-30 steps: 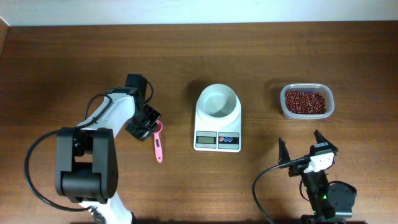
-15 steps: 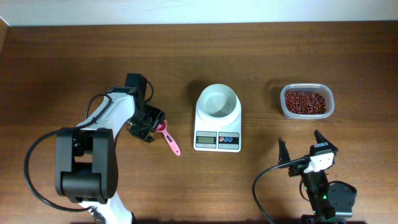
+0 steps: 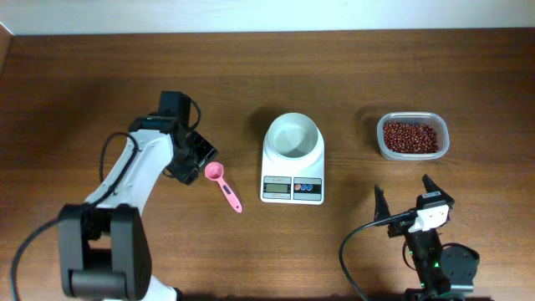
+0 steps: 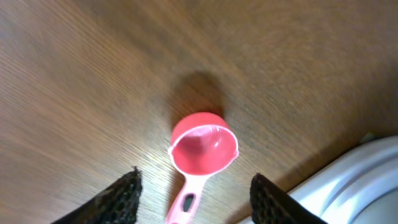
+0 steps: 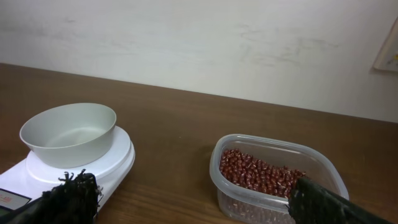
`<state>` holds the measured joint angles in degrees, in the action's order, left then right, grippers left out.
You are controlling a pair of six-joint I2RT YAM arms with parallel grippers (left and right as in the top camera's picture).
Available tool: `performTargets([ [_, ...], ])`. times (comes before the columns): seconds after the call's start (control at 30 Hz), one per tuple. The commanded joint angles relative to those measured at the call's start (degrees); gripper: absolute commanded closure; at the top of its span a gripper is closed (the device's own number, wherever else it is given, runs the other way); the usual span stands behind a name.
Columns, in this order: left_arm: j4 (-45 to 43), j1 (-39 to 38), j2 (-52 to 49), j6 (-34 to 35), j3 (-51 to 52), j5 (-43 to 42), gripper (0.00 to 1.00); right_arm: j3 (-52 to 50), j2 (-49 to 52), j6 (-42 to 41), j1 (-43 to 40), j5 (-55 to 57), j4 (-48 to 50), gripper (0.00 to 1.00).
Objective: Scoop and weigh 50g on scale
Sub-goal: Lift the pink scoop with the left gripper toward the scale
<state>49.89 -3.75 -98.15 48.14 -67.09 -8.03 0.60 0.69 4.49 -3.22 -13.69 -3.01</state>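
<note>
Brown desk [image 3: 100,67] of wood with visible grain, low sheen. Pink scoop [image 4: 204,146] of glossy smooth plastic. White scale [image 3: 292,167] of smooth plastic. Clear plastic tub [image 5: 280,144] holding smooth, slightly shiny beans [image 5: 258,171].

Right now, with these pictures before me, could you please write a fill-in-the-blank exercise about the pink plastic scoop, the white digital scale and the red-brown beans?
1. The round white bowl on the small white digital scale is ____.
2. The small red-brown beans lie in a clear rectangular plastic ____.
3. In the overhead view, the pink plastic scoop lies to the ____ of the scale.
4. The left gripper holds nothing; its jaws are ____.

Missing words: empty; tub; left; open.
</note>
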Motion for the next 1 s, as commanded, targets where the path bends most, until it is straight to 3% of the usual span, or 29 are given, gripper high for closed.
performTargets([
  [0.0, -0.55, -0.11, 2.23, -20.39, -1.05, 11.02, 0.51, -0.28, -0.48, -0.22, -0.17, 0.68, -0.28, 0.01],
  [0.03, -0.55, -0.13, 1.99, -23.82, -0.76, 14.08, 0.57, -0.28, -0.48, -0.22, -0.17, 0.68, -0.28, 0.01],
  [0.07, -0.57, -0.11, 1.95, -24.24, -0.07, 14.19, 0.7, -0.28, -0.48, -0.22, -0.17, 0.68, -0.26, 0.01],
  [0.1, -0.76, -0.11, 1.88, -24.28, 0.52, 13.35, 0.72, -0.28, -0.48, -0.22, -0.17, 0.68, -0.28, 0.01],
  [0.17, -1.88, -0.28, 1.84, -26.18, 1.75, 13.2, 0.72, -0.28, -0.48, -0.22, -0.17, 0.68, -0.28, 0.01],
  [0.27, -7.45, -0.28, 1.84, -34.4, 4.5, 4.2, 0.58, -0.28, -0.48, -0.22, -0.17, 0.68, -0.26, 0.01],
  [0.33, -9.22, -0.26, 1.84, -34.86, 6.29, 3.91, 0.55, -0.28, -0.48, -0.22, -0.17, 0.68, -0.28, 0.01],
  [0.87, -15.15, -0.39, -3.13, -34.97, 9.62, 0.24, 0.68, -0.28, -0.48, -0.22, -0.17, 0.68, -0.26, 0.01],
  [0.97, -14.95, -0.39, -4.7, -34.95, 9.64, 0.22, 0.79, -0.28, -0.48, -0.22, -0.17, 0.68, -0.28, 0.01],
])
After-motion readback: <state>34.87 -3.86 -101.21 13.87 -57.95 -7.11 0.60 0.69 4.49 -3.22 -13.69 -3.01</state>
